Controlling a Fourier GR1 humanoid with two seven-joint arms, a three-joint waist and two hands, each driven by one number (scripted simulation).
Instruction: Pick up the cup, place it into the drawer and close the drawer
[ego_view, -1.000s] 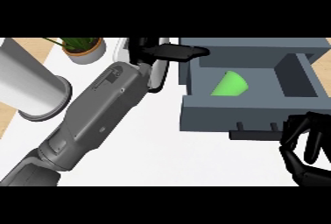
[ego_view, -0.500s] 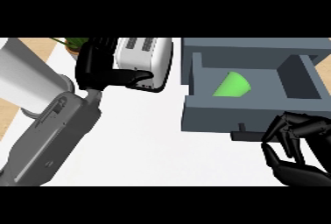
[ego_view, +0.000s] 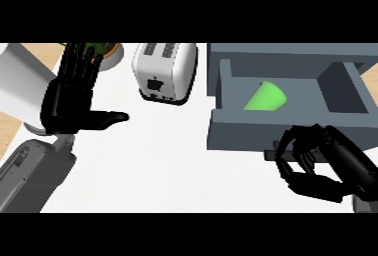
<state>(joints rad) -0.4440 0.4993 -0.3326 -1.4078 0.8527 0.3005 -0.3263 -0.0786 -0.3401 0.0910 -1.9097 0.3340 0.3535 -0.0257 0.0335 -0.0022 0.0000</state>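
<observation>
A green cup (ego_view: 265, 97) lies on its side inside the open grey drawer (ego_view: 244, 133), toward its left half. My right hand (ego_view: 322, 165) sits just in front of the drawer's front panel, fingers curled, partly covering the handle area; whether it holds the handle cannot be told. My left hand (ego_view: 71, 98) is at the left over the white counter, fingers straight and pointing away, thumb out to the right, holding nothing.
A white toaster (ego_view: 165, 70) stands left of the drawer. A white paper-towel roll (ego_view: 22, 87) lies at the far left, and a potted plant (ego_view: 103, 51) sits at the back left behind my left hand.
My left arm has pulled back from the drawer to the far left and its hand has opened upward. My right hand has moved a little left, still close to the drawer front.
</observation>
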